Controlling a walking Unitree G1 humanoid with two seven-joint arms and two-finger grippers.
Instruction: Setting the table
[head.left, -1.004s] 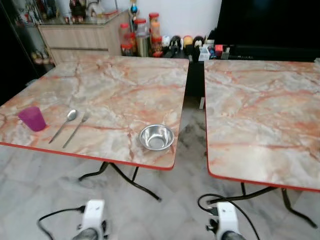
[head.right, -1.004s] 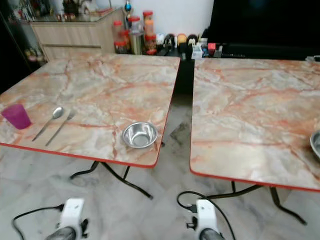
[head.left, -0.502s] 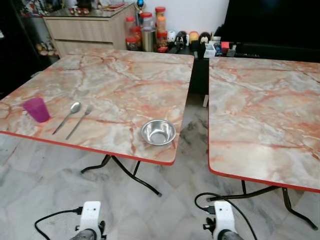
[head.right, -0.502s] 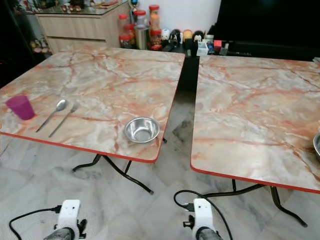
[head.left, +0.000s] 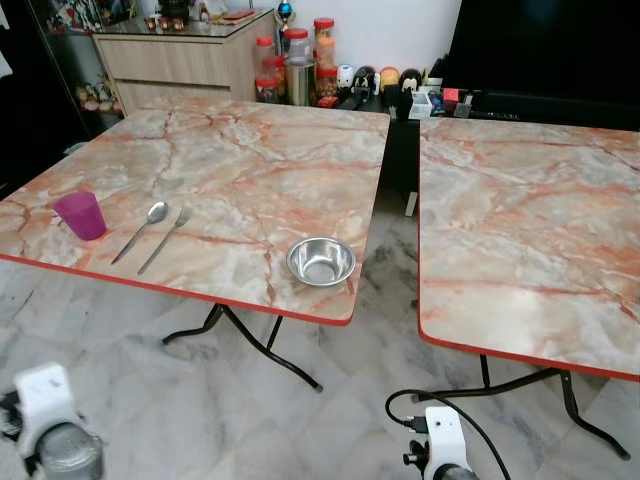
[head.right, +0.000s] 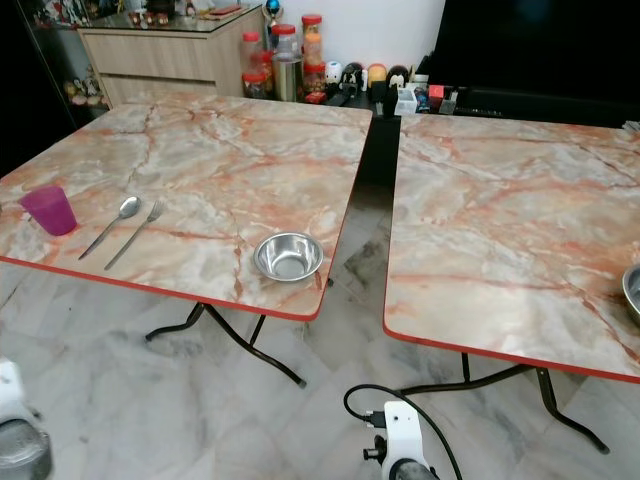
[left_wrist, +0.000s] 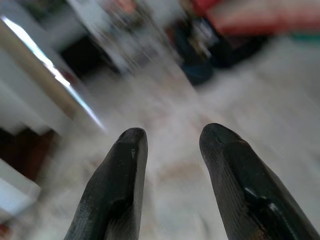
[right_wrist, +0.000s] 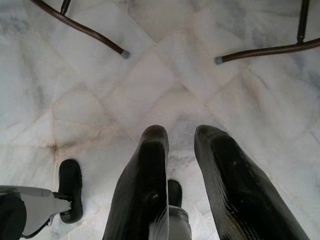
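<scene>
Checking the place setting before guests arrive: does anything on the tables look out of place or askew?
The steel bowl sits at the left table's near right corner, apart from the spoon, fork and purple cup. Nothing spilled or damaged.

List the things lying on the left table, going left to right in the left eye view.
purple cup → spoon → fork → steel bowl
</scene>
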